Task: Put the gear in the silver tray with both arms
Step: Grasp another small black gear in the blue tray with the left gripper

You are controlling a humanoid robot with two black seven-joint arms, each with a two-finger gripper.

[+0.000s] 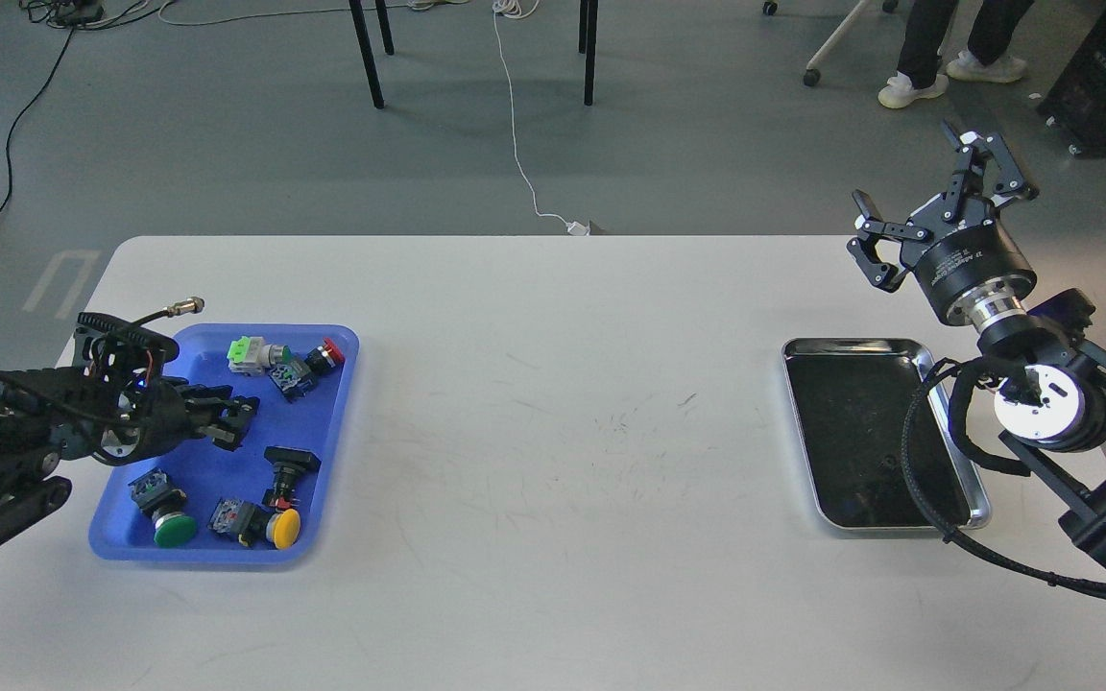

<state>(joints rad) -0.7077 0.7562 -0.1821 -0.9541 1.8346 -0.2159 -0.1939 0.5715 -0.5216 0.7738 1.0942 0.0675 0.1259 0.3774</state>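
A white table (553,461) fills the near and middle ground; its surface shows faint scuff marks around the centre. On the near left lies a blue plastic tray (327,451) holding several push-button parts: a green-capped button (173,529) at its near left; a yellow-capped button (283,527) at its near right, with a small dark switch block (231,518) just beside it; a black switch (289,465) a little farther in; and at the far end a cluster of a green-and-white part (248,353), a grey block (291,374) and a red-capped button (327,353). The left arm (25,432) comes in from the left edge over the tray's left side; the left gripper (227,419) hovers low above the middle of the blue tray, its dark fingers close together, and whether it is clenched or released cannot be told; nothing visible sits between them. On the near right lies the silver tray (971,513), shiny-rimmed with a dark reflective bottom, nothing inside it; a looped black cable (918,470) from the right arm (1052,384) hangs across its right part. The right gripper (942,197) is raised beyond the tray's far right corner, at the table's far edge; its fingers are spread wide apart, grasping nothing. Farther off is grey floor, with a white cord (515,125), black table legs (371,58) and a person's white shoes (913,89).
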